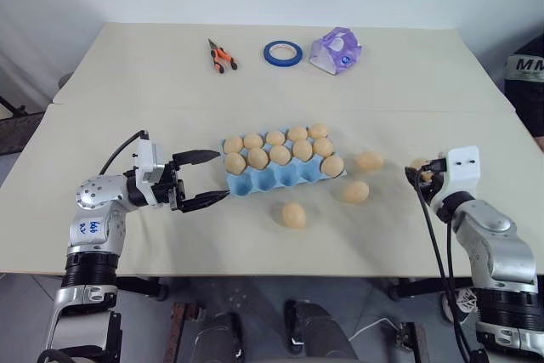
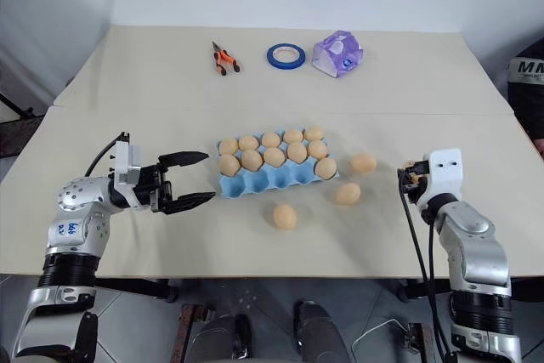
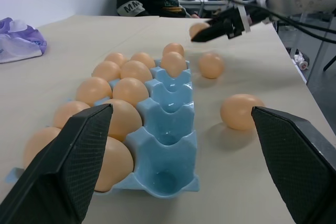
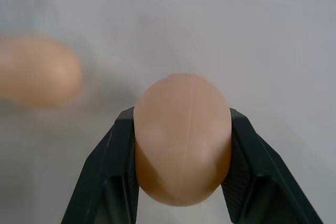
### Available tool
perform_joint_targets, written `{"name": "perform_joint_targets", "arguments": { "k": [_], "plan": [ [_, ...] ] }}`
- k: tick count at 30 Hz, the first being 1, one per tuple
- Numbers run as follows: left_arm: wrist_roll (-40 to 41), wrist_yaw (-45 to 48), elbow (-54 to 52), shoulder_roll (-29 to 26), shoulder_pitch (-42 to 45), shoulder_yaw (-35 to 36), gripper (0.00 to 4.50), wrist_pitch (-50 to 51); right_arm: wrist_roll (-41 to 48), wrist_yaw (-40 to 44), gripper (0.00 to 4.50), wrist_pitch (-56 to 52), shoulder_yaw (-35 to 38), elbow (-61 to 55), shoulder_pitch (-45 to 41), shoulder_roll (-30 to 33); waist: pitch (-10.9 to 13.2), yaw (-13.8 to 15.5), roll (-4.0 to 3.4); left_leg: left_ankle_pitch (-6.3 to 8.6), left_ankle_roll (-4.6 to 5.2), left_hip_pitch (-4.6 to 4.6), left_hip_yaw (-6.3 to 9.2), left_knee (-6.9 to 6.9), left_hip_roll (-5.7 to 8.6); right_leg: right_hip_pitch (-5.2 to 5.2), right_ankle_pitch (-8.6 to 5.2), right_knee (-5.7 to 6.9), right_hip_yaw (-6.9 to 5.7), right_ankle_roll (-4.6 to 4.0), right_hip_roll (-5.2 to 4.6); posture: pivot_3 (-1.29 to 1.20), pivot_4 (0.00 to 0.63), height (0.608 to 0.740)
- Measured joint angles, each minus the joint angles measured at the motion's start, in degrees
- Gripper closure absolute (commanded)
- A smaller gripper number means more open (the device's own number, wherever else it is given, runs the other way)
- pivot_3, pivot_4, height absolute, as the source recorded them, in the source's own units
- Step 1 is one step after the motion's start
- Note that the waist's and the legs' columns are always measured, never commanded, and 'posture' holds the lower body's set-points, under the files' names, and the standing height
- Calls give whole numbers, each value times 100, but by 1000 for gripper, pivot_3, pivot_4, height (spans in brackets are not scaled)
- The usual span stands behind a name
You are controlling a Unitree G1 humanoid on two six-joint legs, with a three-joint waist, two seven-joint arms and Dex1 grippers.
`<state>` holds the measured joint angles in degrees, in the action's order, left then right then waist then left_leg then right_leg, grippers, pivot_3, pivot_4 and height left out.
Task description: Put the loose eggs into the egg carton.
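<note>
Nearest the front edge of the worktop (image 1: 170,248), a loose egg (image 1: 293,214) lies alone. Well to the left of it, the left hand (image 1: 210,178) hovers with fingers spread apart, aimed at the egg carton (image 1: 280,174), whose front row of cups is bare but for one egg at the right end and whose two back rows are filled. Toward the right edge, the right hand (image 4: 181,145) is clamped on one egg (image 4: 182,137). Two more eggs (image 1: 356,191) (image 1: 369,161) rest between the carton and that hand. Pliers (image 1: 221,57), a tape ring (image 1: 282,53) and a purple packet (image 1: 335,49) lie near the far edge.
</note>
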<state>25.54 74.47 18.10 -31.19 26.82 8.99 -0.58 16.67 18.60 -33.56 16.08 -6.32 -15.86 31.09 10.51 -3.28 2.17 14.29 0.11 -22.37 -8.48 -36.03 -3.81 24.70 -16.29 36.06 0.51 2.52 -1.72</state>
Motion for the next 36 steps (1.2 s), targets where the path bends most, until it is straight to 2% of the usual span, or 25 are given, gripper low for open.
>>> {"name": "perform_joint_targets", "arguments": {
  "k": [6, 13, 15, 21, 28, 36],
  "plan": [
    [0, -23, 59, 39, 115, -9, 0, -20, 366, 11, 2931, -950, -276, -948, -844, 8, 0, 13, -1, -1, -2, 0, 6, 0, -2, 0, -1, 1, -6, -4, 0, 0, 150, 740],
    [0, -160, 24, 111, 131, -15, 0, -51, 341, -64, 2931, -1550, -1531, -891, -1760, -709, 0, 9, -1, 0, -1, -39, 2, -1, -2, 47, -1, 10, -4, -5, -1, 0, 150, 740],
    [0, -211, -31, 110, 70, 0, 0, -51, 300, -48, 2931, -1662, -1864, -902, -1826, -784, -1, 17, -2, -3, -2, -86, 2, -14, -1, 90, -1, 29, -5, -5, -3, 0, 150, 740],
    [11, -349, -297, 62, -257, 128, 0, -50, 234, 57, 2931, -1809, -2490, -1104, -1675, -877, -2, 27, -1, -1, 2, -90, 1, -21, 1, 91, -2, 27, -6, -3, -6, 0, 150, 740],
    [60, -491, -468, 59, -408, 170, 0, -13, 139, 122, 2931, -1811, -2639, -1144, -1619, -797, -2, 15, -1, -9, 2, -82, 2, -26, 1, 91, -1, 46, -6, -5, -6, 0, 150, 740],
    [100, -551, -464, 60, -448, 169, 0, -15, 97, 272, 183, -1793, -2636, -1142, -1618, -705, -2, 15, -1, -9, 2, -83, 3, -25, 1, 91, -1, 44, -6, -6, -5, 0, 150, 740]
  ]
}}
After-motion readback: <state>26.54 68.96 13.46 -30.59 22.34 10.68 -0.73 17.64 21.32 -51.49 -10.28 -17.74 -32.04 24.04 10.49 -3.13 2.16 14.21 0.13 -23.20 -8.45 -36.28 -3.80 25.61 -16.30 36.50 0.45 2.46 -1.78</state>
